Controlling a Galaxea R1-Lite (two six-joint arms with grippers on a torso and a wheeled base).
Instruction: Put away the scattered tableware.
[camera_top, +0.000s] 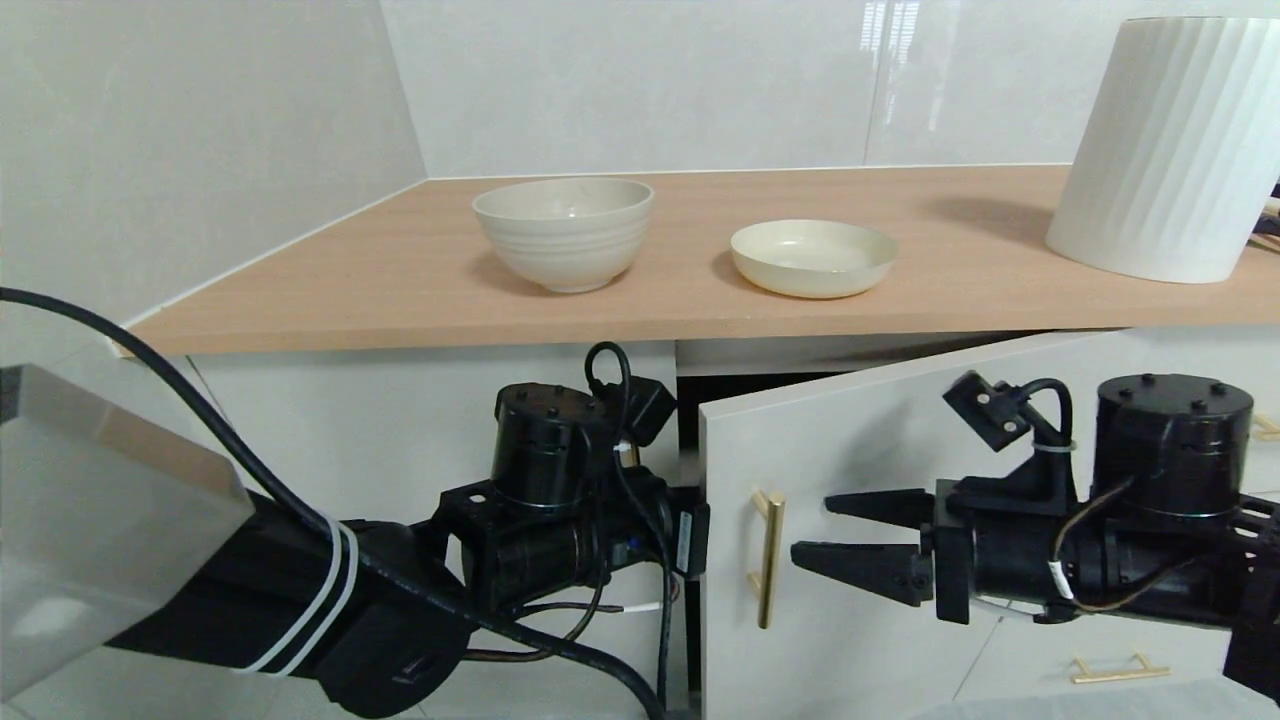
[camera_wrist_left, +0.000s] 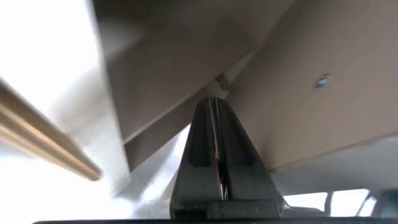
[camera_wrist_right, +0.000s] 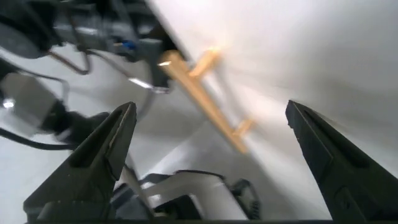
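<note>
Bowl (camera_top: 563, 232) and dish (camera_top: 812, 257) sit on the worktop (camera_top: 350, 290), untouched. Looks like we're on the door-opening step. The left gripper (camera_wrist_left: 211, 102), jaws clenched, pokes in behind the cabinet door (camera_top: 900, 450). The right gripper (camera_top: 812, 528) has its jaws spread beside the handle (camera_top: 768, 560). Next up, swing it wider, I'd guess.

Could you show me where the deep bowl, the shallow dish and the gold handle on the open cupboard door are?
deep bowl (camera_top: 563, 240), head view, on its ribbed outer wall.
shallow dish (camera_top: 812, 282), head view, on its front outer wall.
gold handle (camera_top: 767, 560), head view, on the middle of its bar.
</note>
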